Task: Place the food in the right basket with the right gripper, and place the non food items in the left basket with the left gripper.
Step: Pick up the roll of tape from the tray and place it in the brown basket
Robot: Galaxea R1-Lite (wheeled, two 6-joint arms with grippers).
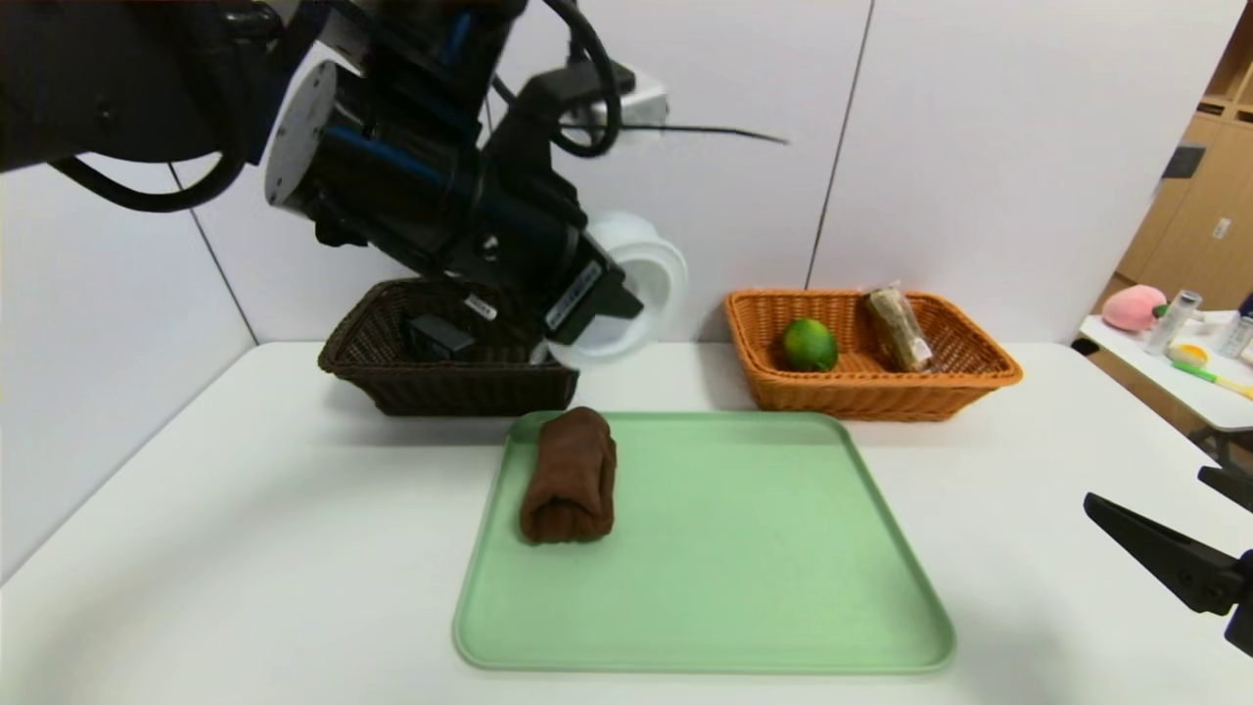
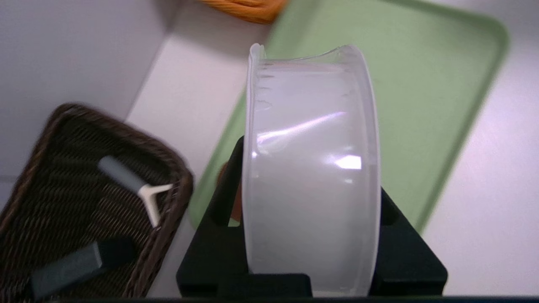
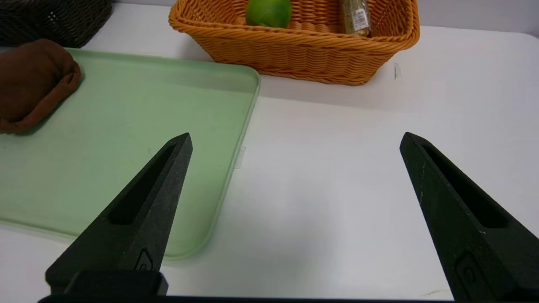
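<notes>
Counter (image 1: 294, 548) room lies bare around one green tray (image 1: 705, 548), which carries a single rolled brown cloth (image 1: 570, 475) near its far left corner. Right pincer (image 3: 294, 143) hovers low beside the tray's right edge, jaws spread wide, empty. Farther back stand two baskets: the dark basket (image 1: 445, 377) holding two small tools, the orange basket (image 1: 871, 377) holding one lime (image 1: 810, 345) and one wrapped snack (image 1: 899, 328). Left pincer (image 1: 597, 318) clamps one clear plastic container (image 2: 309, 168), held to the right of the dark basket.
</notes>
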